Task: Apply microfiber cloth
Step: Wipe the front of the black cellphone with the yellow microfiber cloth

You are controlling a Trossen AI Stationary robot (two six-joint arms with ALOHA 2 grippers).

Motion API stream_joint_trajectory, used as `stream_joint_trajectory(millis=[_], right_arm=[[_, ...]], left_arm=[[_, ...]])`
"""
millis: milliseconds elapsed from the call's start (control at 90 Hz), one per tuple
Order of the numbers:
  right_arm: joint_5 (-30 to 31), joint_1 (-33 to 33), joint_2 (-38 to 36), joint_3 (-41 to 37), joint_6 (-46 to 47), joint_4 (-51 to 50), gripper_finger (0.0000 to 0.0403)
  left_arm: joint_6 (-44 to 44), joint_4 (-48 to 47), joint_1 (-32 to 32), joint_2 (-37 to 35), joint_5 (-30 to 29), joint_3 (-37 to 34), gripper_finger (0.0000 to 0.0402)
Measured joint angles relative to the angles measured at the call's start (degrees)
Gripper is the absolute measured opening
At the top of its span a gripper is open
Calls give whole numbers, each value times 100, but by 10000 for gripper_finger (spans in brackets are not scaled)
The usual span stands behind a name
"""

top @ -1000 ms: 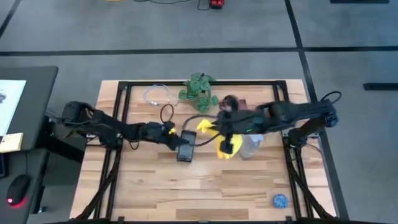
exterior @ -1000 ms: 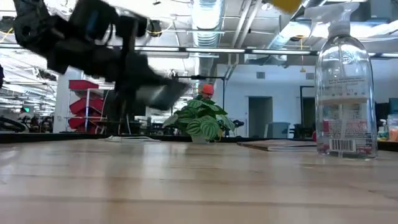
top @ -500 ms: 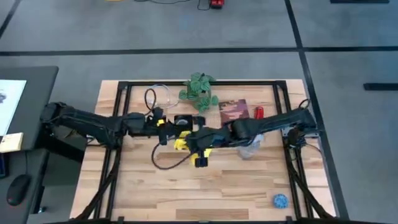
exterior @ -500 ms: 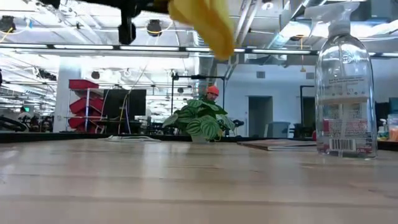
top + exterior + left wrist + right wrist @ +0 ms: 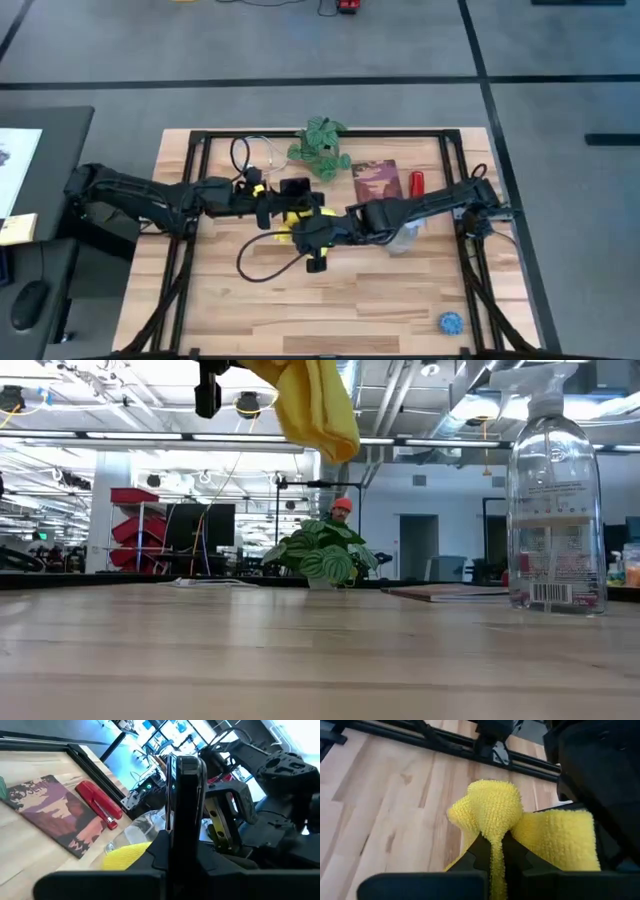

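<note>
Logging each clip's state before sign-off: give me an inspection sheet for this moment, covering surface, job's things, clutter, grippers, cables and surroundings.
Surface: wooden table, black frame.
Job's things: microfiber cloth pinched and lifted; black phone held on edge.
Clutter: potted plant, book, red stapler, spray bottle, blue ball.
Grippers: right gripper shut on cloth; left gripper shut on phone, mid-table.
Cables: black cable looping above the table; coiled white cable.
Surroundings: grey floor, side desk.

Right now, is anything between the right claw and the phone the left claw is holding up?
Only the yellow cloth, pinched in the right claw. In the left wrist view it bunches just beside the upright phone held by the left claw.
</note>
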Motion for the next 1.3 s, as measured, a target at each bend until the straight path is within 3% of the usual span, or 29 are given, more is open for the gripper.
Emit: stream_joint_trajectory(millis=[222, 356, 533, 744, 944, 1067, 1300], right_arm=[[200, -162, -254, 8, 257, 26, 0], [-536, -123, -145, -69, 372, -252, 0], [-755, 118, -89, -95, 475, -914, 0], [-1646, 157, -84, -176, 836, -1729, 0], [-1730, 275, -129, -781, 1126, -1575, 0], [-1765, 335, -185, -1394, 1213, -1030, 0], [-2542, 337, -157, -2568, 1601, 550, 0]], left_arm=[[-62, 3, -75, -13, 2, 9, 7], [9, -102, -81, 5, -3, -11, 8], [58, -76, -77, -83, -49, 2, 8], [87, -118, -81, -209, -34, 21, 8], [86, -247, -162, -289, -50, 11, 8], [56, -419, -322, -315, -65, 11, 8], [-595, -1550, -823, -301, -109, 9, 8]])
